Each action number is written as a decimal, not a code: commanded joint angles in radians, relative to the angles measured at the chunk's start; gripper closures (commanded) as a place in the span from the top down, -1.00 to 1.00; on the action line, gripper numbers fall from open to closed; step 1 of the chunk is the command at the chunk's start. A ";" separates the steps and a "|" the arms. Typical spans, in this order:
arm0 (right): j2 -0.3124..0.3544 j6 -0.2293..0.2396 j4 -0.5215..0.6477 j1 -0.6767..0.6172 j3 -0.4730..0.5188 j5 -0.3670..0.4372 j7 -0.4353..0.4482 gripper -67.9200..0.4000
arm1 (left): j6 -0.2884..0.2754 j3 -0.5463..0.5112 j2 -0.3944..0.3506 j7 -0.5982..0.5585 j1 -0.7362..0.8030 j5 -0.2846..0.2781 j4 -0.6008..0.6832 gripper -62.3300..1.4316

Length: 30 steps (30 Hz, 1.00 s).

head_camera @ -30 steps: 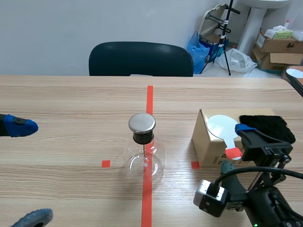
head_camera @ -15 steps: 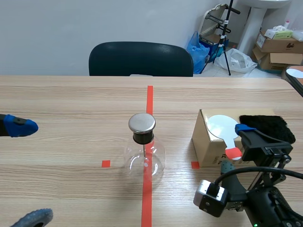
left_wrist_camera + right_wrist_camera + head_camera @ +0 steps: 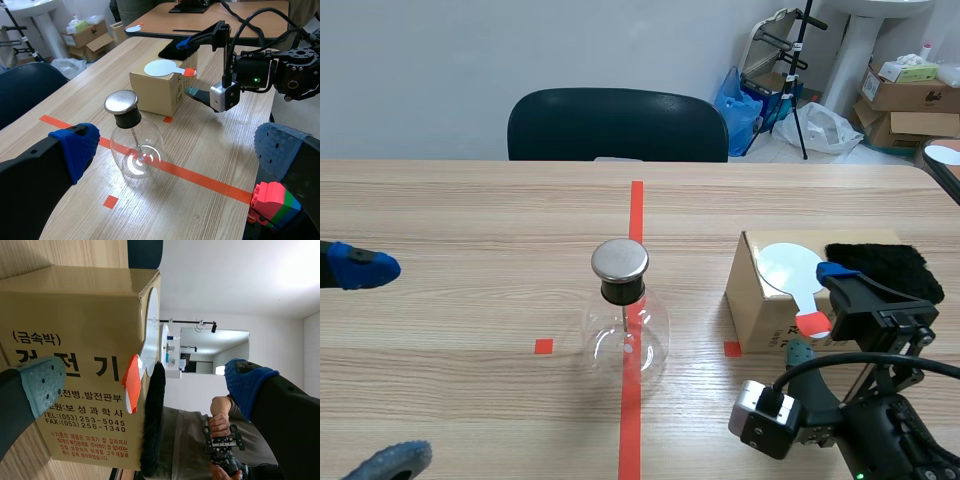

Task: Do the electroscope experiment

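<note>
**Fig.** Electroscope set-up, R arm at the paddle.

**Layout.**
- Flask (image 3: 625,338) stands upright near the table (image 3: 470,220) ctr, on the tape line, well apart from both arms.
- Box (image 3: 760,305) sits toward the R edge.
- Paddle (image 3: 790,268) lies flat on the box top, w/ its red tab (image 3: 131,385) jutting past the near face.
- Fur (image 3: 880,262) lies on the box just beside the paddle; touching or not, cannot tell.
- R gripper (image 3: 142,385): jaws wide apart, straddling the tab, nothing held.
- L gripper (image 3: 175,150): jaws wide apart, empty, near the L edge.

**Risks (judged).**
- The tab is thin and small, so a close slightly off-line would likely miss it or flick the paddle off the box.
- A low finger could shove the light box.
- The fur may drag along w/ the paddle.
- A swing too near the flask could tip it: round glass body, small footing, heavy-looking cap (image 3: 620,260).

**Materials.**
- Flask: clear thin glass, bulbous, black neck, fine rod inside.
- Cap: brushed-metal disc.
- Paddle: smooth white disc, rigid.
- Fur: black, shaggy, soft.
- Box: matt brown card, printed.
- Gripper pads (image 3: 42,385): soft, dotted.
</note>
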 commanded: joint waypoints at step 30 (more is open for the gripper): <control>0.010 -0.061 0.007 -0.004 0.001 0.007 -0.031 1.00 | -0.001 0.005 0.005 -0.012 0.005 -0.002 0.002 1.00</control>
